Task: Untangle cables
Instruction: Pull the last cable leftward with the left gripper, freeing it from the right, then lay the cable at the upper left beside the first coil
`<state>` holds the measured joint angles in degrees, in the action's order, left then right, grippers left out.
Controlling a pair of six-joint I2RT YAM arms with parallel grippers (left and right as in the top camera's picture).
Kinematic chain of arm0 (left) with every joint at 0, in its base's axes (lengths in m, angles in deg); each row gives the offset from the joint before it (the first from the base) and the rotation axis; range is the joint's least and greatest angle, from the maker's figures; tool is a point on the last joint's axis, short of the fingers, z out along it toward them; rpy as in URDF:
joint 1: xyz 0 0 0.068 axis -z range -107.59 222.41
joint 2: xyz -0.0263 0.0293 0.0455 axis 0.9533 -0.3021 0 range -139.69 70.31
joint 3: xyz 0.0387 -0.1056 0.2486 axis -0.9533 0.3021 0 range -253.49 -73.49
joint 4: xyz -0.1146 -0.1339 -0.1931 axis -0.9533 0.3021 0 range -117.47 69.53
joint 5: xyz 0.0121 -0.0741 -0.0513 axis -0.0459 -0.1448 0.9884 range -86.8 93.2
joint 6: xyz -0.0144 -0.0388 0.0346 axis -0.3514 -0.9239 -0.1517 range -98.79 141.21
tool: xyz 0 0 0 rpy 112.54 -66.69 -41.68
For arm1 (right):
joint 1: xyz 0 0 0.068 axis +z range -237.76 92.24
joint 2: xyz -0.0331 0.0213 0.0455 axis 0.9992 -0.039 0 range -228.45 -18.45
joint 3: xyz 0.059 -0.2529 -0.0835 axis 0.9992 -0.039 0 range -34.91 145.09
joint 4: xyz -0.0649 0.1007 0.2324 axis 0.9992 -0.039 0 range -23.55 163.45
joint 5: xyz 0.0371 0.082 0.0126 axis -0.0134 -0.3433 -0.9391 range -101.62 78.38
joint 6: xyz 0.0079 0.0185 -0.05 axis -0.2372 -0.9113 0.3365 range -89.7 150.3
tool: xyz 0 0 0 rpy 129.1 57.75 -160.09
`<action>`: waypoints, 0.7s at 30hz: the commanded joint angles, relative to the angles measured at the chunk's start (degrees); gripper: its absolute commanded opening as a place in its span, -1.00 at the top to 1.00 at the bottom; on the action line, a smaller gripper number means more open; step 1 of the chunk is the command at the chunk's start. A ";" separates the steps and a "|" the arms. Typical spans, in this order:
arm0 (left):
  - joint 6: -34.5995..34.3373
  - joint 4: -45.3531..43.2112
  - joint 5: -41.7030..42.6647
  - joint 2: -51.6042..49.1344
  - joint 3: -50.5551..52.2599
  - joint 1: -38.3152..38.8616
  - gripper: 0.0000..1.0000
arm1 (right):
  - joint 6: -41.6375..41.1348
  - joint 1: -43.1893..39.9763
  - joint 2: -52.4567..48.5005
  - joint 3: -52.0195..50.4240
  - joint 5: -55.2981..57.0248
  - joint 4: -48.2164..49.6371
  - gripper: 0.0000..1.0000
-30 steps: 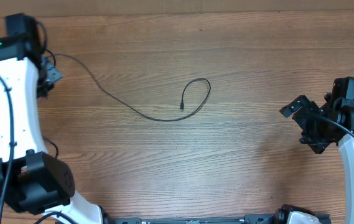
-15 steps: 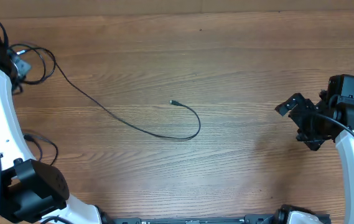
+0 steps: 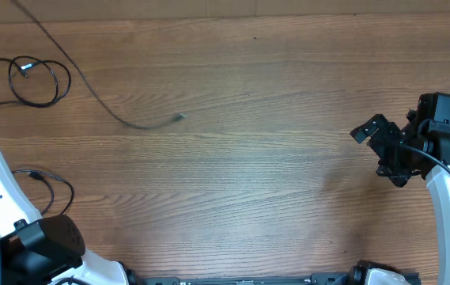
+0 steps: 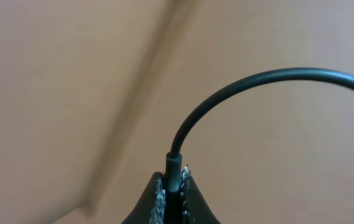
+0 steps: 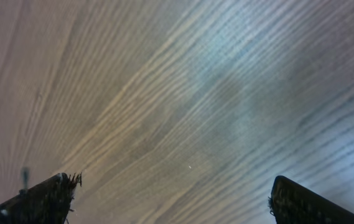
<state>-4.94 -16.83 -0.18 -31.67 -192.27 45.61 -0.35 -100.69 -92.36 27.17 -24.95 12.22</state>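
Left gripper [image 4: 173, 190] tight on 1 cable [image 4: 276, 73]; right gripper [image 5: 173, 196] wide open, empty.

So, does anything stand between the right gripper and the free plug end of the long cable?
Nothing visible does. Only bare table lies between the open right gripper and the plug end of the long cable.

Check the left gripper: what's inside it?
Left gripper is shut on one thin black cable, which arcs up and to the right, out of the left wrist view. The stretch pinched inside is covered, so how deep it sits cannot be seen.
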 commanded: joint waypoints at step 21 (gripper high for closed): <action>10.71 45.75 -8.87 -21.49 -0.57 17.33 0.91 | -3.80 0.24 -0.15 0.98 -0.31 1.38 -1.00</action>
<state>13.31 26.73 -5.64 -52.41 -192.51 63.59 -4.00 -100.69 -92.34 27.17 -24.95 13.58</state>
